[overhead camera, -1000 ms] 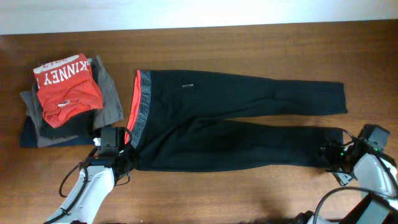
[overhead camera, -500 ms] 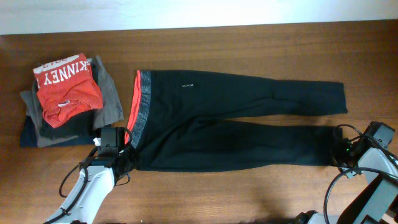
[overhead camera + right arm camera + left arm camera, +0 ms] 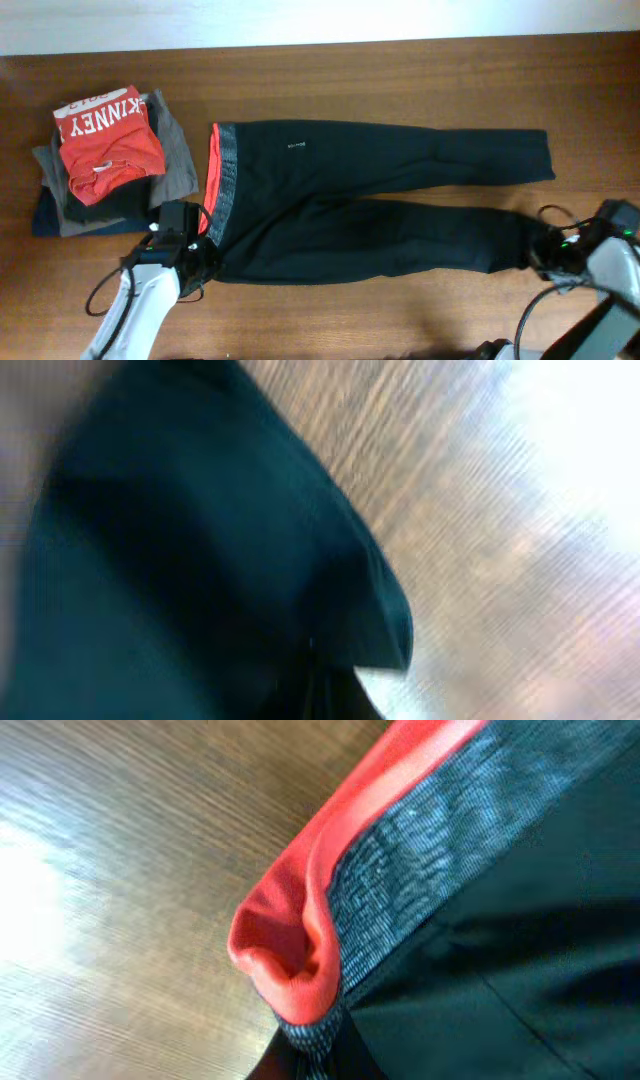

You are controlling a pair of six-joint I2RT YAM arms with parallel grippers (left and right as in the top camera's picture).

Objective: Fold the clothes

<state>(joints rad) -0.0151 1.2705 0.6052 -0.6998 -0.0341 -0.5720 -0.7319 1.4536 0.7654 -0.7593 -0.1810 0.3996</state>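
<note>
**Both claws pinched onto the pants**

The pants (image 3: 370, 200) lie flat across the bench (image 3: 400, 80), long axis running side to side in the overhead view, with the waistband (image 3: 222, 180) at the left and the cuffs out right. Left claw (image 3: 205, 248) is clamped on the waistband's near corner, red edge bunched up. Right claw (image 3: 540, 250) is closed on the near leg's cuff.

Overhead: fixed high above, faces straight down, far; takes in whole table (image 3: 400, 70) and pants (image 3: 380, 200) end to end
Left wrist: very near, angled down on waistband corner (image 3: 300, 960) over wood grain
Right wrist: very near, blurred, on leg hem (image 3: 330, 590) over wood
Overlap with overhead: waistband corner at left, leg hem at right; wrist views show opposite ends of pants
</note>
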